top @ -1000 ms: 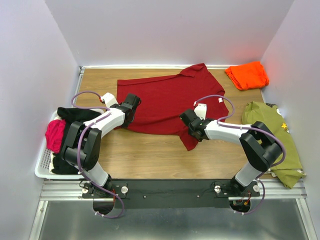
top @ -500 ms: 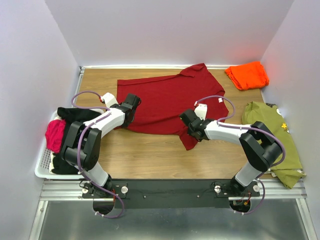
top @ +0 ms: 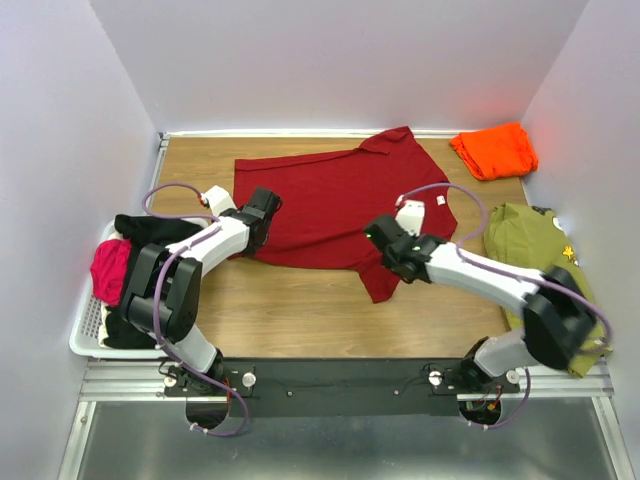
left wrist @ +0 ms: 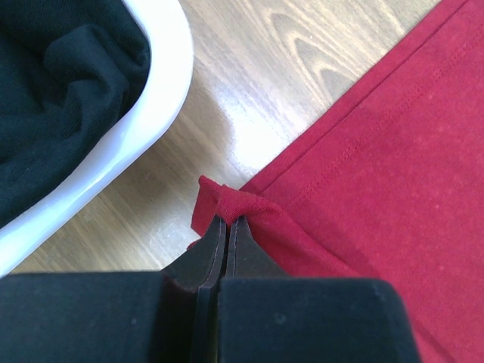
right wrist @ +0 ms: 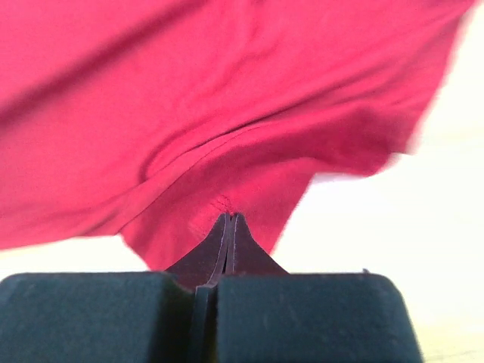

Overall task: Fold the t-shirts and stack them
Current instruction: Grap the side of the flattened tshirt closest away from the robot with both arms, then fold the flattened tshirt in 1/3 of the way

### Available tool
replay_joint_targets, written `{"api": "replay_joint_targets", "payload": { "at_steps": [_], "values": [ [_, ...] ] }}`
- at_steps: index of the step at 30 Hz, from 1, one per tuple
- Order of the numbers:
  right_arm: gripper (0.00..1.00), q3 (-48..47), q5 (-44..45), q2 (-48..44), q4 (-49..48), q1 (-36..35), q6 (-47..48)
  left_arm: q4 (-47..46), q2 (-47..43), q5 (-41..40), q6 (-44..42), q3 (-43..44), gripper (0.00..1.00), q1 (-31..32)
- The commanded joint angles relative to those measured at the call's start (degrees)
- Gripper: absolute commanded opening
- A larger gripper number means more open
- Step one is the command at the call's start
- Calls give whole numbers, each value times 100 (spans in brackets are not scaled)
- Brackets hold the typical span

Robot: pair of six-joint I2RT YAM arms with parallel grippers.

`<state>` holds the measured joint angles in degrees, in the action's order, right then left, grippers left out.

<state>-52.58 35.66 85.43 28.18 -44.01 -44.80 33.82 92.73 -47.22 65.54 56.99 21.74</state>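
The right end effector is closed and empty above the cloth, while the left end effector (left wrist: 227,221) pinches the red shirt's (top: 330,200) near edge; it spreads toward 12 o'clock.

Soft matt knit cloth w/ stitched hem: dark red t-shirt (top: 330,205). Smooth wood grain, slight sheen: tabletop (top: 290,310). Glossy smooth white plastic: basket (left wrist: 166,76). Matt black, prob. plastic: left claw (left wrist: 227,224).

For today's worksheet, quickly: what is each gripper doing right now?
Left gripper: closed, pinching a corner of the dark red cloth t-shirt.
Right gripper: closed and empty, above the same t-shirt's near edge.
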Motion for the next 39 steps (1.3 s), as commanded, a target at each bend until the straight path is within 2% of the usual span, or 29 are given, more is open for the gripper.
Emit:
{"api": "replay_joint_targets", "payload": {
  "at_steps": [1,6,13,20,29,39],
  "values": [
    [1,-52,784,-1474,1022,-46,-407,45,-360,11,20,-136,0,189],
    [1,-42,1109,-2669,1688,-46,-820,458,-607,-94,406,-57,0,629],
    [1,-560,1864,-3426,2638,-46,-1074,1468,-668,-331,1231,268,0,1446],
    [1,-763,2226,-3989,3281,-46,-1383,2821,-1211,-569,2252,304,0,1878],
    [1,-789,2244,-4140,3536,-46,-1594,3007,-2074,-621,2657,5,0,1887],
    [1,-877,2639,-3551,3475,-46,-1769,2981,-1425,-797,2771,242,0,1808]
  ]
}}
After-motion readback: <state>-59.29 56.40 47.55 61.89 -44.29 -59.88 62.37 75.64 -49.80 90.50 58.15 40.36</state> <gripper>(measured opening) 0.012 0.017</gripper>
